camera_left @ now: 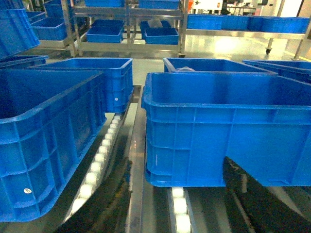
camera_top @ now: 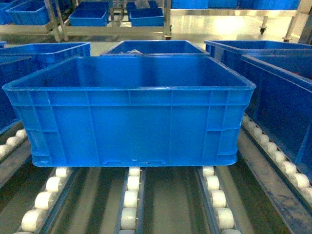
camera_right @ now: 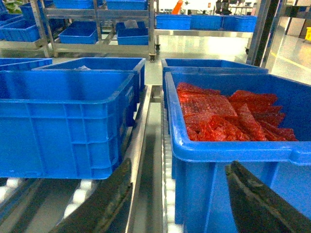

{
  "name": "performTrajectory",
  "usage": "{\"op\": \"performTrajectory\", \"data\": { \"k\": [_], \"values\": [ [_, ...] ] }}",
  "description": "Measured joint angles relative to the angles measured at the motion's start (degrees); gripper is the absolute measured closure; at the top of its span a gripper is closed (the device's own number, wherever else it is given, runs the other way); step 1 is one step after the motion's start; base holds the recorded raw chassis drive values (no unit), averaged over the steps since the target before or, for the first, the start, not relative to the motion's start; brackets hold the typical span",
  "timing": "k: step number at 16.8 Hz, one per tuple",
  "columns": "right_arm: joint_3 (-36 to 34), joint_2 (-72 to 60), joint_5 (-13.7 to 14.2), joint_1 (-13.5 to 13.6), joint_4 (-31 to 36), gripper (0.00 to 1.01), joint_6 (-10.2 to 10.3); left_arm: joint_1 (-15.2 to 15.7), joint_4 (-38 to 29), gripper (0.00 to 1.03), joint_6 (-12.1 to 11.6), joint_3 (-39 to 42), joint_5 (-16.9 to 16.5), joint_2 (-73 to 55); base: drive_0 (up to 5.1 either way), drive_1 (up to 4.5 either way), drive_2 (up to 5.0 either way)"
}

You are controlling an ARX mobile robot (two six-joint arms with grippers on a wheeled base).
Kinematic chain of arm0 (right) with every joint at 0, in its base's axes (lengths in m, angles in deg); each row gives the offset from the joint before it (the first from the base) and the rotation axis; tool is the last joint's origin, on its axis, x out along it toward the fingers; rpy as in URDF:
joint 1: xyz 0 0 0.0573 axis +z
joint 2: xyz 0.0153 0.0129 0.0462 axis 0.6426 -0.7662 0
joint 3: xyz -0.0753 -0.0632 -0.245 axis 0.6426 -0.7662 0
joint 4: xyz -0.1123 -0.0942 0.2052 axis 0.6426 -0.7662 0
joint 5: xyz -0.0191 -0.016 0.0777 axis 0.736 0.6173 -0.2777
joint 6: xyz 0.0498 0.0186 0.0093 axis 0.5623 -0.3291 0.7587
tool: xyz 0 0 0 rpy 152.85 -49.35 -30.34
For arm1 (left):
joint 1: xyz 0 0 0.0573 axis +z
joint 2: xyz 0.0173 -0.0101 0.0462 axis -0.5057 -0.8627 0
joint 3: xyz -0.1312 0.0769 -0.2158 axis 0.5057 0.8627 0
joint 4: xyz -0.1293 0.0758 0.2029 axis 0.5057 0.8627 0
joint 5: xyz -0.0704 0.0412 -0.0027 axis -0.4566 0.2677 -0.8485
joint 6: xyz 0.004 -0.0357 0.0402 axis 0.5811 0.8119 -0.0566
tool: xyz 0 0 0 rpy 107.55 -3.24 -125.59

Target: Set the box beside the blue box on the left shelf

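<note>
Bright-blue ribbed box (camera_top: 131, 117), thick rim, smooth inside

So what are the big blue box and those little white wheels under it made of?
The big blue box looks like hard moulded plastic: one even colour, slightly shiny, with ribs pressed into its sides and a thick rim. The little white wheels look like smooth plastic too, probably. The rails holding them look like dull grey metal.

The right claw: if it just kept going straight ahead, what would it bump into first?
Most likely the crate of red packets: its blue front wall sits directly between the right claw's dark fingers, very near. The big empty box lies off to the left. Depth is hard to judge.
</note>
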State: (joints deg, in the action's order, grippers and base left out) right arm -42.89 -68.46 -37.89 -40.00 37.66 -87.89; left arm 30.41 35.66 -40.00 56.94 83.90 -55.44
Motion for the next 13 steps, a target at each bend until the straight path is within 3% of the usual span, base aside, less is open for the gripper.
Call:
{"op": "performTrajectory", "data": {
  "k": [1, 2, 3, 13],
  "values": [
    [0.0, 0.0, 0.0, 0.0, 0.0, 0.35, 0.0, 0.0, 0.0, 0.40, 0.0, 0.0, 0.0, 0.0, 0.0, 0.00, 0.0],
    [0.0, 0.0, 0.0, 0.0, 0.0, 0.12, 0.0, 0.0, 0.0, 0.20, 0.0, 0.0, 0.0, 0.0, 0.0, 0.00, 0.0],
    [0.0, 0.0, 0.0, 0.0, 0.0, 0.03, 0.0, 0.0, 0.0, 0.05, 0.0, 0.0, 0.0, 0.0, 0.0, 0.00, 0.0],
    [0.0, 0.0, 0.0, 0.0, 0.0, 0.03, 0.0, 0.0, 0.0, 0.05, 0.0, 0.0, 0.0, 0.0, 0.0, 0.00, 0.0]
  ]
}}
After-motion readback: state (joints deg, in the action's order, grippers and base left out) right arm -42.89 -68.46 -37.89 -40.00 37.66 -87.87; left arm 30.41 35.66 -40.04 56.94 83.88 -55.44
